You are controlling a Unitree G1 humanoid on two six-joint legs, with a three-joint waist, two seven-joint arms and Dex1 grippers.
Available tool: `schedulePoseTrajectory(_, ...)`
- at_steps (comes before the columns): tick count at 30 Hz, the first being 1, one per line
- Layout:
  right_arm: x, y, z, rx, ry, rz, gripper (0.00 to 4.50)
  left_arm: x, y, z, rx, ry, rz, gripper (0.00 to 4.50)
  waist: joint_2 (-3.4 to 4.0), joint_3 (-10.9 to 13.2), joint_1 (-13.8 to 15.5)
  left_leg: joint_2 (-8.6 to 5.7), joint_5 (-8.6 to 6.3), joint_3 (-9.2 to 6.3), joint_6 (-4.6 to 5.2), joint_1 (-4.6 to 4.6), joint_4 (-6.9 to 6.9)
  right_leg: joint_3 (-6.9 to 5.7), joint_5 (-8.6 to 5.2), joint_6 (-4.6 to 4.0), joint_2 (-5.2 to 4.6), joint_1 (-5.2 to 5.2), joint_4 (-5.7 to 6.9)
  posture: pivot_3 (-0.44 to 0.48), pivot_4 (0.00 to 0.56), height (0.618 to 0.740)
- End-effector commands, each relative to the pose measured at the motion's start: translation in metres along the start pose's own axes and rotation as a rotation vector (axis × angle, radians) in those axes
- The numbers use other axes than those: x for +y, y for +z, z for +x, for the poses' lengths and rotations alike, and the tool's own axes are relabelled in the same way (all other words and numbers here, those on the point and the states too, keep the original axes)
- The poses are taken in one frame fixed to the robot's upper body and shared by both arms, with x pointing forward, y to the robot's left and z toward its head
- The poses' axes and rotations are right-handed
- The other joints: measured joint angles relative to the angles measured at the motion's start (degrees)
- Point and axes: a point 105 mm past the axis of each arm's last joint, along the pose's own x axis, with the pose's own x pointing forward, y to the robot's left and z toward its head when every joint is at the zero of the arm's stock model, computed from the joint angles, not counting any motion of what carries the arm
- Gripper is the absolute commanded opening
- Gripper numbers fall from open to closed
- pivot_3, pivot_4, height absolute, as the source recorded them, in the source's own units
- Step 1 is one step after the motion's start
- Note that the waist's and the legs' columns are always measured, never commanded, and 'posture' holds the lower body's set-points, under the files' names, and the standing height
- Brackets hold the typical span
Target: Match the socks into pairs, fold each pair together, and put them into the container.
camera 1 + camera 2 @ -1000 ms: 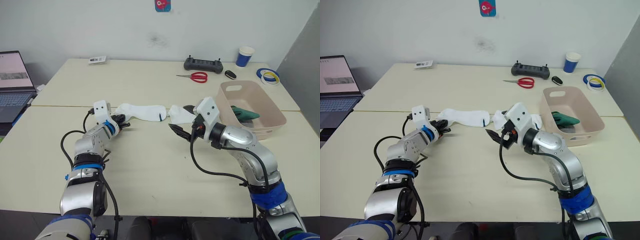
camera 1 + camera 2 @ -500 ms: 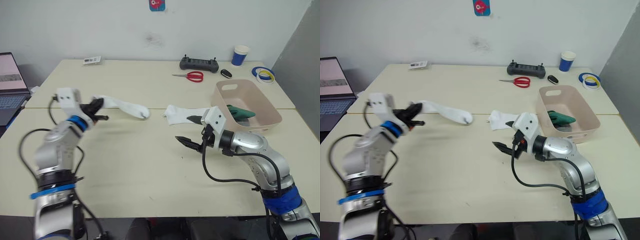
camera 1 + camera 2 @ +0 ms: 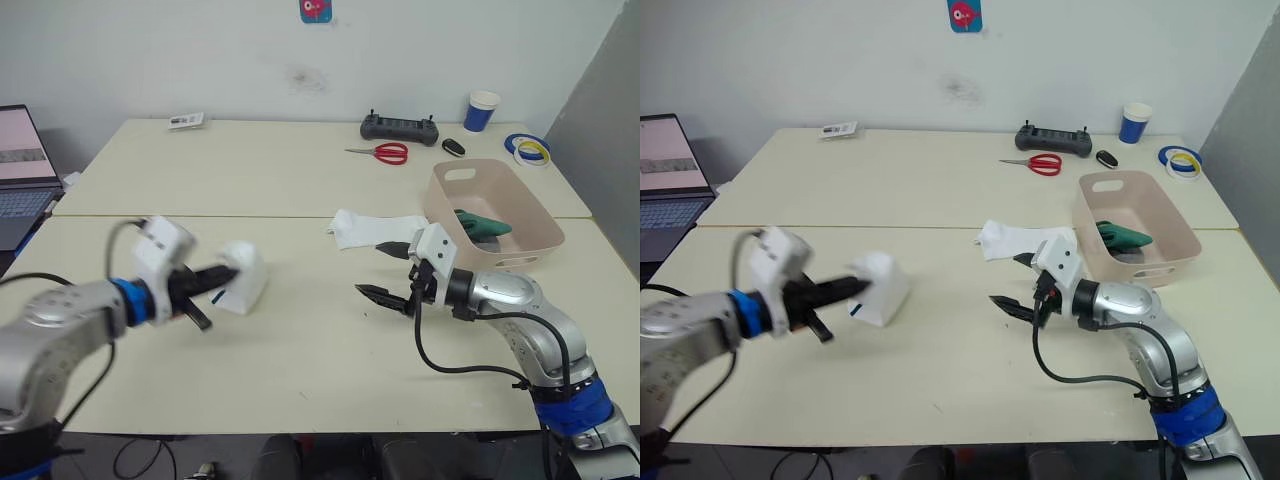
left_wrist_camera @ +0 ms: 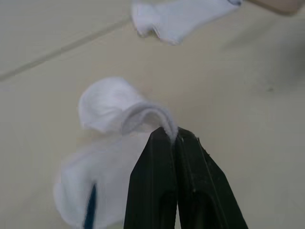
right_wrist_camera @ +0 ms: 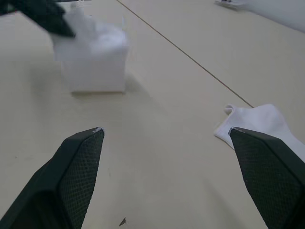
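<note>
My left gripper (image 3: 215,279) is shut on the edge of a white sock (image 3: 243,284) with a small dark mark, which hangs bunched just above the near left of the table. In the left wrist view the fingers (image 4: 159,191) pinch the sock (image 4: 107,107). A second white sock (image 3: 365,228) lies flat mid-table, just left of the container (image 3: 545,238). A dark green sock (image 3: 483,224) lies inside the pink tub. My right gripper (image 3: 375,269) hovers open in front of the flat sock, with nothing between its fingers (image 5: 78,167).
Along the far edge lie red scissors (image 3: 386,153), a black controller (image 3: 400,127), a small black object (image 3: 453,147), a blue paper cup (image 3: 481,110) and tape rolls (image 3: 530,149). A laptop (image 3: 18,170) stands at the far left. A seam (image 3: 150,214) crosses the table.
My left arm has swung back toward me and up, carrying the white sock from the far left to the near left of the table. The right gripper has barely moved.
</note>
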Motion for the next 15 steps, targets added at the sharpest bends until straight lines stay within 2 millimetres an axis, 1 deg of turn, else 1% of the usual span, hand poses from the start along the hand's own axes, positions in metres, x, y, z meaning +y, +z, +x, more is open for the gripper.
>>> schedulePoseTrajectory(1,-0.011,0.009,-0.009,-0.026,-0.035,-0.026,4.50,-0.028,0.011,0.028,-0.053,-0.089,0.081,0.03,0.02,0.0,0.3,0.00,0.00,0.00,0.00,0.00,0.01,0.00,0.00,0.00,0.01,0.00,-0.01,0.000,0.150,0.740)
schedulePoseTrajectory(3,-0.013,0.007,-0.012,-0.019,-0.047,-0.024,4.50,-0.039,0.012,0.041,-0.060,-0.119,0.095,0.03,0.01,0.0,0.6,-0.08,0.00,0.03,0.00,-0.01,0.01,-0.02,0.00,0.00,0.07,0.00,-0.01,0.000,0.150,0.740)
schedulePoseTrajectory(7,-0.014,0.002,-0.016,-0.003,-0.061,-0.020,4.50,-0.052,0.013,0.056,-0.076,-0.145,0.076,0.03,0.00,0.0,0.6,-0.04,-0.01,0.10,0.02,-0.02,0.02,0.05,0.00,0.00,0.07,-0.01,-0.02,0.000,0.150,0.740)
schedulePoseTrajectory(9,-0.014,0.000,-0.018,0.005,-0.067,-0.018,4.50,-0.058,0.011,0.060,-0.070,-0.159,0.071,0.03,0.00,0.0,0.6,-0.01,-0.01,0.06,0.02,-0.01,0.01,0.03,0.00,0.00,0.07,-0.01,-0.02,0.000,0.150,0.740)
schedulePoseTrajectory(12,-0.015,-0.002,-0.021,0.014,-0.072,-0.017,4.50,-0.060,0.010,0.063,-0.073,-0.152,0.081,0.03,0.00,0.0,0.6,0.00,-0.01,0.03,0.02,0.00,0.02,0.03,0.00,0.00,0.08,-0.01,0.00,0.000,0.150,0.740)
schedulePoseTrajectory(15,-0.016,-0.006,-0.023,0.027,-0.073,-0.018,4.50,-0.067,0.017,0.061,-0.116,-0.196,0.065,0.70,0.00,0.0,0.6,-0.02,-0.01,0.05,0.02,-0.01,0.02,0.02,0.00,0.00,0.08,-0.01,0.00,0.000,0.150,0.740)
